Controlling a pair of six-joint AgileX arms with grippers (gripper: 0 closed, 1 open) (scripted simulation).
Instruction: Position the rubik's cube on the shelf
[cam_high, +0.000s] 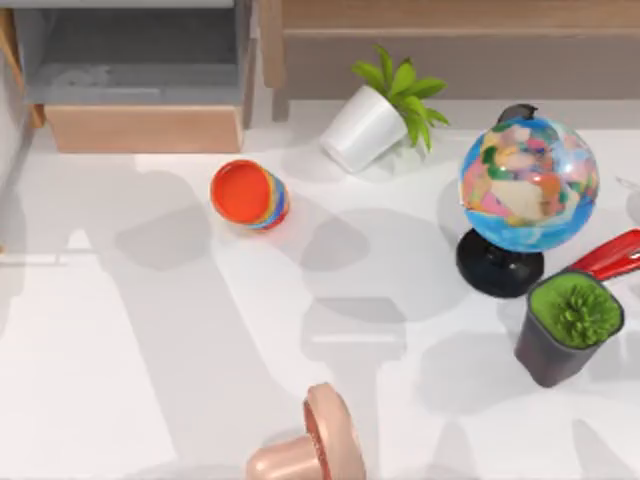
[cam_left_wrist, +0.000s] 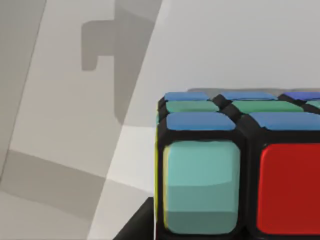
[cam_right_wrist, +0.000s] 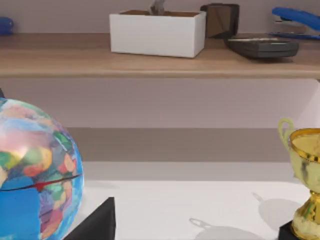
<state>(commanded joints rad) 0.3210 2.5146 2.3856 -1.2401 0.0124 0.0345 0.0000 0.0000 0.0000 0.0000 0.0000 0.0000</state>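
top view: the shelf (cam_high: 450, 15) runs along the back edge at the right, behind the tipped white plant pot (cam_high: 362, 127) and the globe (cam_high: 528, 180); the rainbow cups (cam_high: 250, 195) sit mid-table.

left wrist view: the rubik's cube (cam_left_wrist: 240, 165) sits right up against the camera, a dark finger edge just below it. it looks carried by the left arm, though how the jaws stand cannot be told.

right wrist view: the shelf (cam_right_wrist: 75, 62) lies ahead and above the globe (cam_right_wrist: 35, 170), with bare board left of the white box (cam_right_wrist: 157, 32).
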